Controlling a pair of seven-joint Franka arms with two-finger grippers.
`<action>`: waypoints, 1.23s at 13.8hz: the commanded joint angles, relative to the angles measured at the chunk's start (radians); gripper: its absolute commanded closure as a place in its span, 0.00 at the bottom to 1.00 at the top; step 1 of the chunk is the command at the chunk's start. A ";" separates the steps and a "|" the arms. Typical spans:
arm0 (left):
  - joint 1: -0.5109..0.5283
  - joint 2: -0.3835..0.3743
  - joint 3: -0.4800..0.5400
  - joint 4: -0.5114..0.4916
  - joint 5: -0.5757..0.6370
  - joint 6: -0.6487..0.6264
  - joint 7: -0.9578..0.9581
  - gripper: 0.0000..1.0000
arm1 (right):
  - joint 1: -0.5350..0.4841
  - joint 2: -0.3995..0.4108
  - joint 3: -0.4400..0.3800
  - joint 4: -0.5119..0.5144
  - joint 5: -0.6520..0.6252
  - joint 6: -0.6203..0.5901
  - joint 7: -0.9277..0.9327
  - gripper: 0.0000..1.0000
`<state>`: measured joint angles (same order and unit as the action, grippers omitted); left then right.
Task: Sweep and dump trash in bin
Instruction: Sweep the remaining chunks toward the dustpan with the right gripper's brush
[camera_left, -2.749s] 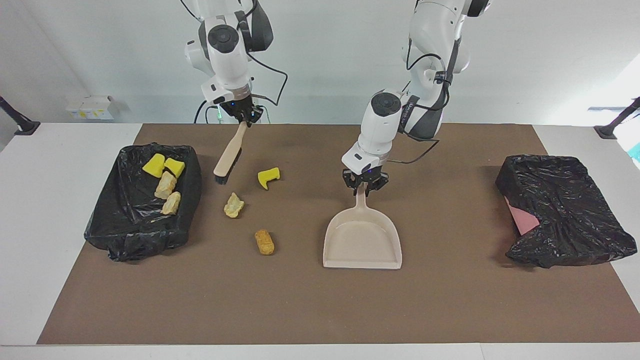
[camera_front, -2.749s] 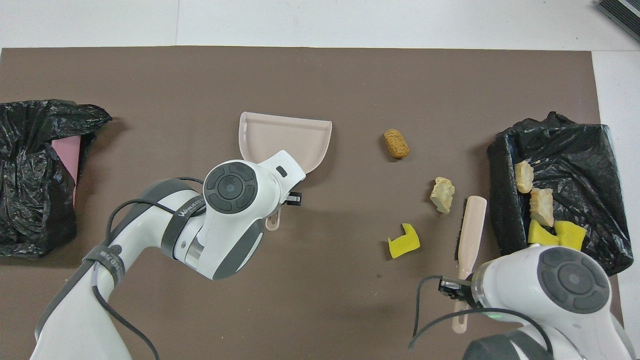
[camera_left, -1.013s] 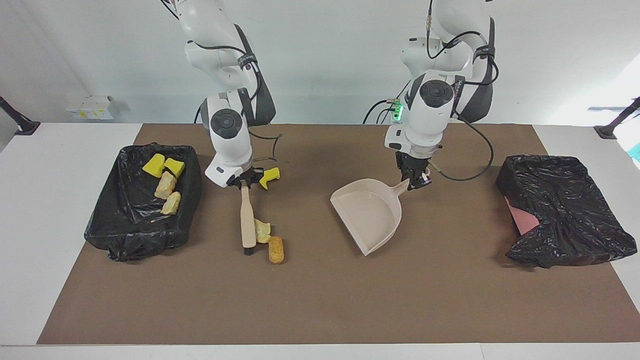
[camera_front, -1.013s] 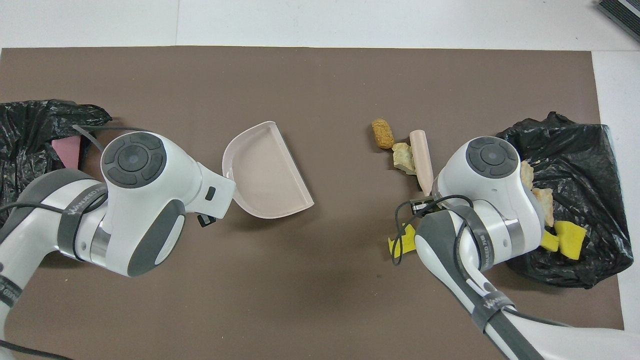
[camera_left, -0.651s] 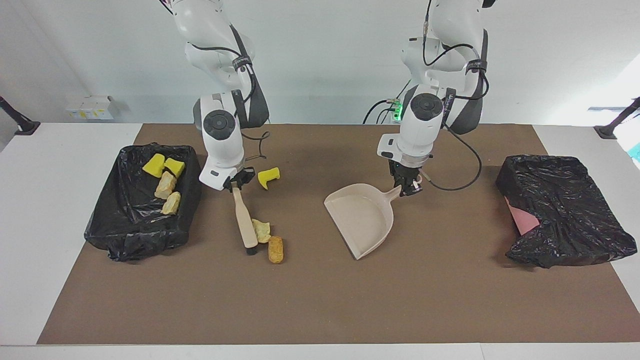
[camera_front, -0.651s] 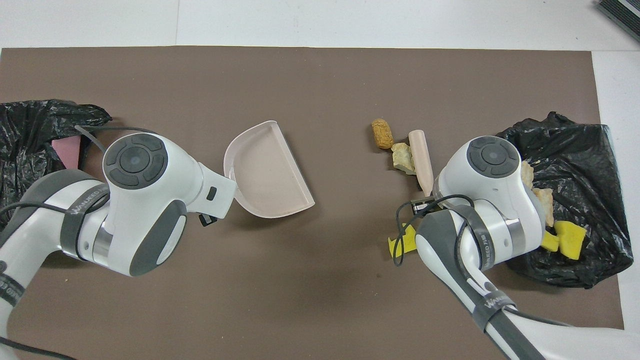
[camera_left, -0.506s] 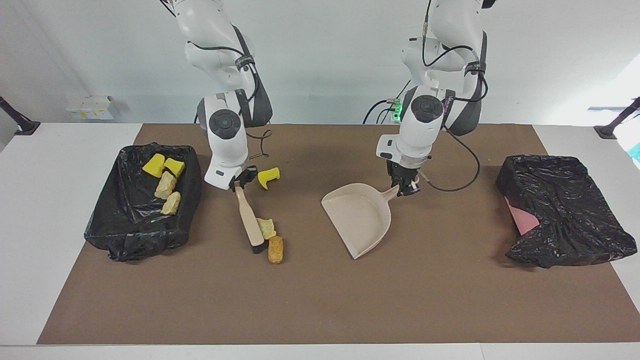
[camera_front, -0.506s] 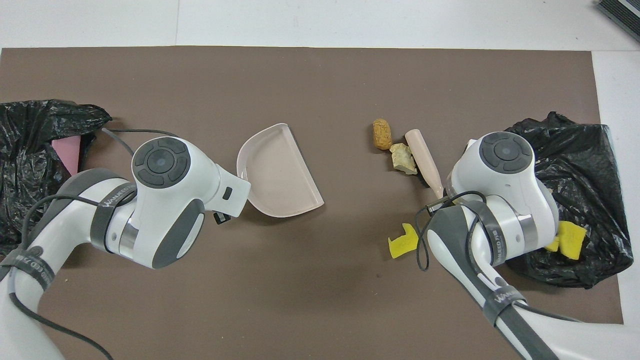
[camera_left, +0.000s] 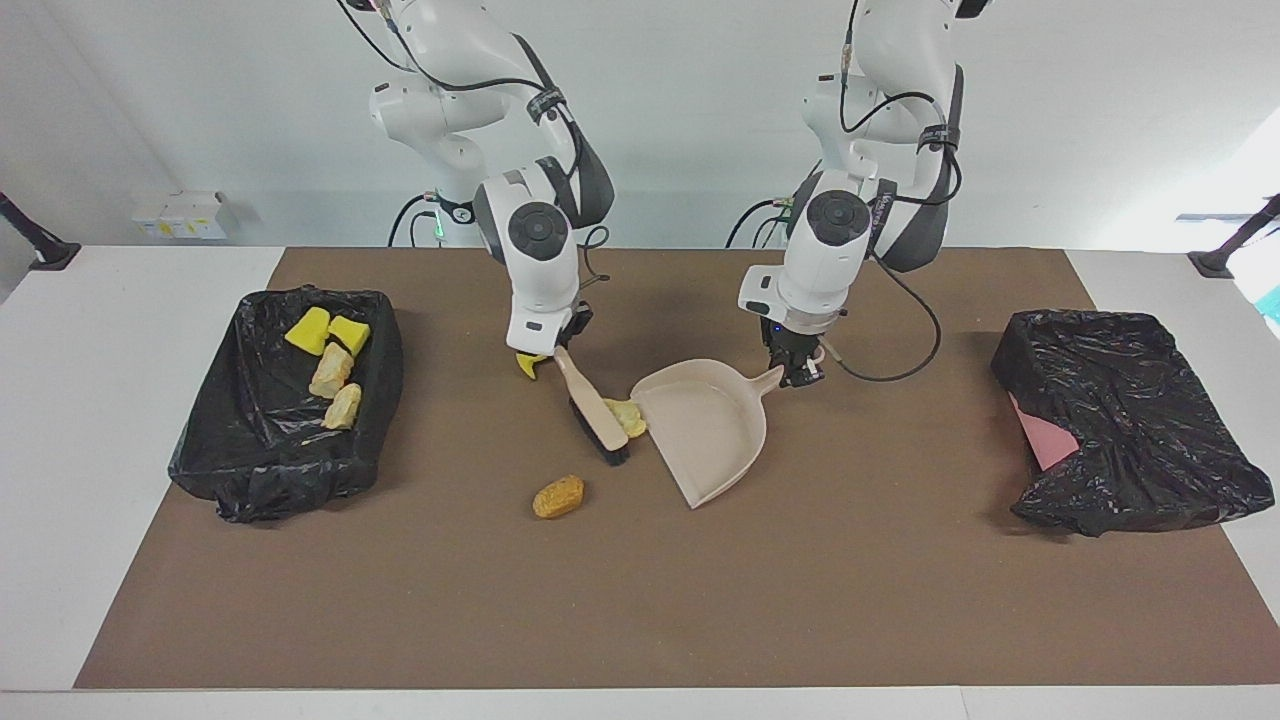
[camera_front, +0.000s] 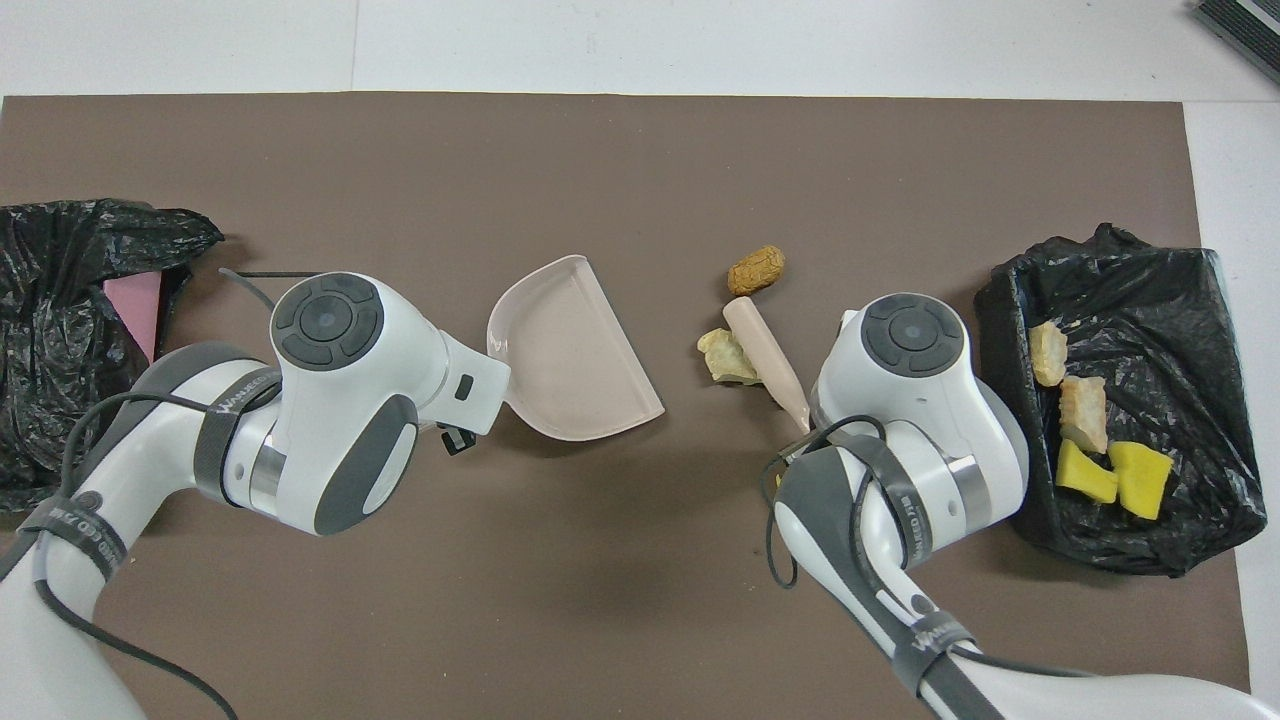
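My right gripper (camera_left: 553, 349) is shut on the handle of a beige brush (camera_left: 592, 408) whose black bristles rest on the mat. A pale lump of trash (camera_left: 628, 415) lies between the brush and the mouth of the beige dustpan (camera_left: 705, 425). My left gripper (camera_left: 797, 370) is shut on the dustpan's handle. An orange-brown lump (camera_left: 559, 496) lies alone, farther from the robots than the brush (camera_front: 765, 360). A yellow chunk (camera_left: 528, 365) peeks out under my right gripper. The bin (camera_left: 260, 470), lined with black bag, sits at the right arm's end and holds several trash pieces (camera_left: 335, 385).
A second black-bagged bin (camera_left: 1130, 430) with a pink patch showing lies at the left arm's end of the table. The brown mat (camera_left: 640, 600) covers the work area. A small white box (camera_left: 180, 215) stands off the mat near the right arm's corner.
The right gripper swept the brush toward the left arm's end, pushing the pale lump up to the dustpan's mouth. The orange-brown lump stayed behind and turned. The dustpan shifted slightly toward the brush.
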<state>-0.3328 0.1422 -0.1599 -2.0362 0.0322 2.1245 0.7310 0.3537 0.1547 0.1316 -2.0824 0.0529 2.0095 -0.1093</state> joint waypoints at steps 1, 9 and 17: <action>-0.040 -0.047 0.010 -0.065 0.025 0.003 0.049 1.00 | 0.039 0.002 0.000 0.027 0.073 -0.028 0.020 1.00; -0.022 -0.035 0.010 -0.055 0.012 0.060 0.090 1.00 | -0.065 0.078 -0.012 0.223 -0.120 -0.120 0.097 1.00; -0.028 -0.019 0.013 -0.021 0.012 0.040 0.024 1.00 | -0.159 0.296 -0.013 0.475 -0.294 -0.150 0.076 1.00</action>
<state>-0.3576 0.1256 -0.1485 -2.0627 0.0444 2.1640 0.7722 0.2116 0.3792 0.1073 -1.6838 -0.2226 1.8612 -0.0290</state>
